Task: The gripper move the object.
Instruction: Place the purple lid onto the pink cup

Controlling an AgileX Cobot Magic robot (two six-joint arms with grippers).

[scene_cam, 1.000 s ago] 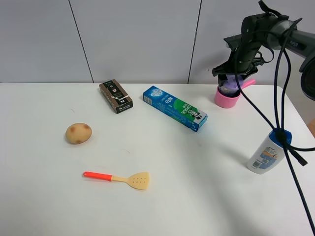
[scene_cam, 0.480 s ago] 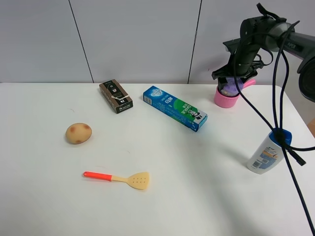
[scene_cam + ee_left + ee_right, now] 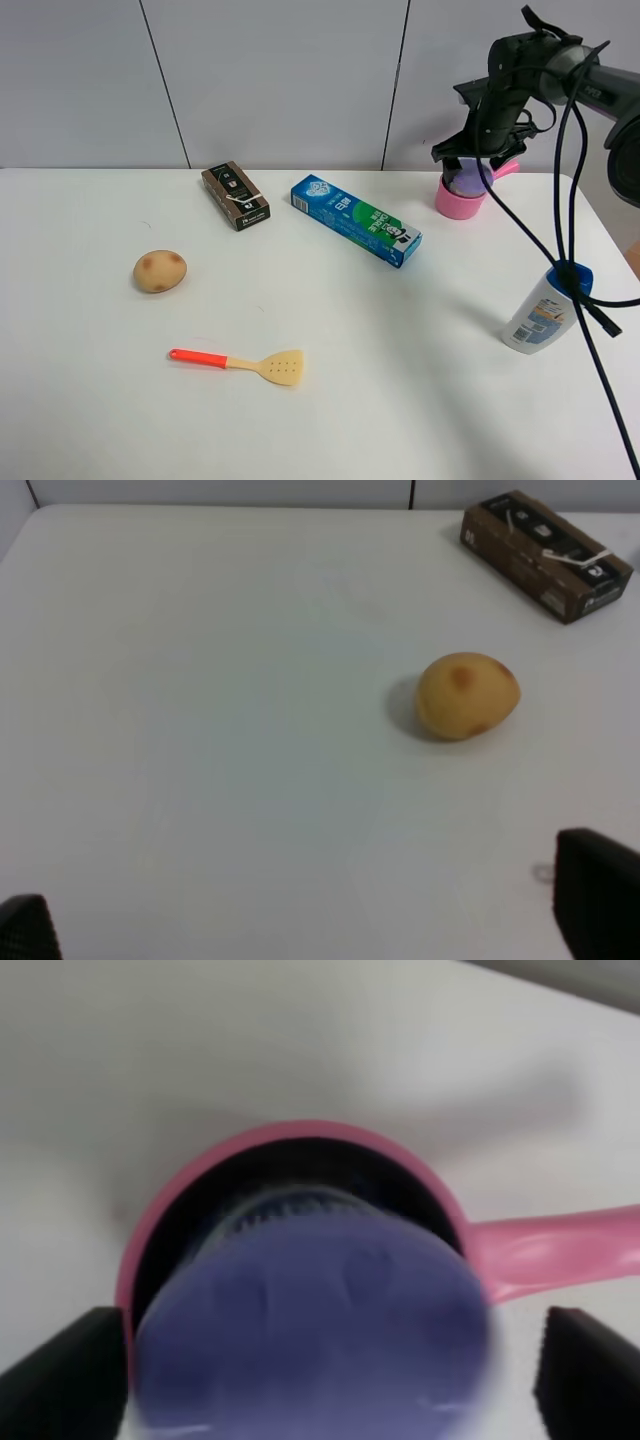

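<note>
the purple tub (image 3: 465, 181) sits in the mouth of the pink pan (image 3: 458, 203), close to the far edge of the table (image 3: 330, 420) and toward its far right corner. its lid stands above the pan's rim. my right gripper (image 3: 322, 1365) hangs straight over it, and from the right wrist camera i see the lilac lid, blurred, filling most of the space between the two black fingers (image 3: 60, 1375). one finger looks to meet the lid's edge and the other shows a thin strip of table beside it, so i cannot tell whether they are pinching the tub or only flanking it. the pan's handle points toward the right edge.

a white bottle (image 3: 543, 311) with a blue cap stands upright near the right edge, well apart from the pan. a blue and green toothpaste box (image 3: 355, 220) lies flat to the left of the pan, and a brown box (image 3: 235, 195) lies beyond it near the far edge. a potato (image 3: 467, 695) rests toward the left edge, and a spatula (image 3: 240, 362) with an orange handle lies nearer the front edge.

my left gripper (image 3: 310, 910) hovers above bare table short of the potato, fingers spread wide with nothing between them.
</note>
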